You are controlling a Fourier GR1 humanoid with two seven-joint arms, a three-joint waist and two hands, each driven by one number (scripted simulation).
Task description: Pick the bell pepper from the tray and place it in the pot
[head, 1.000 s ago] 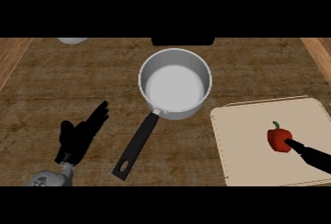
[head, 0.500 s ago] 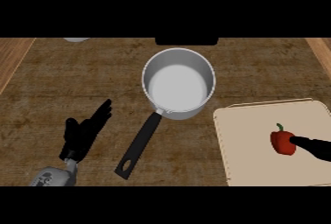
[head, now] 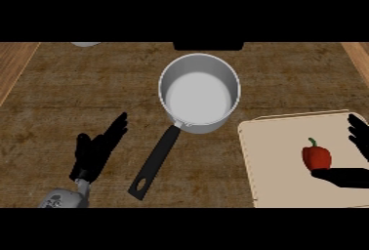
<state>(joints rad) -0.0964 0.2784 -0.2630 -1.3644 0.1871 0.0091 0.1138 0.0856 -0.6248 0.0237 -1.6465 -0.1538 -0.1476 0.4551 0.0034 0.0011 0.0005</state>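
The red bell pepper (head: pixel 316 156) with a green stem stands on the beige tray (head: pixel 277 166) at the lower right. My right hand (head: pixel 347 177) comes in from the right edge. Its thumb lies just below the pepper and its fingers (head: pixel 358 135) spread to the pepper's upper right, apart from it; the hand is open. The grey pot (head: pixel 198 95) sits at the centre, nothing inside, its black handle (head: pixel 154 162) pointing to the lower left. My left hand (head: pixel 97 151) rests open at the lower left, fingers straight, left of the handle.
A pale round object (head: pixel 86 44) peeks in at the top left and a dark object (head: pixel 209 46) at the top centre. Lighter wooden strips (head: pixel 14 68) border the brown counter on the left and right.
My right thumb has moved down from the pepper's right side: it now lies under the pepper and my right hand's fingers show at the right edge. The pepper and left hand stay put.
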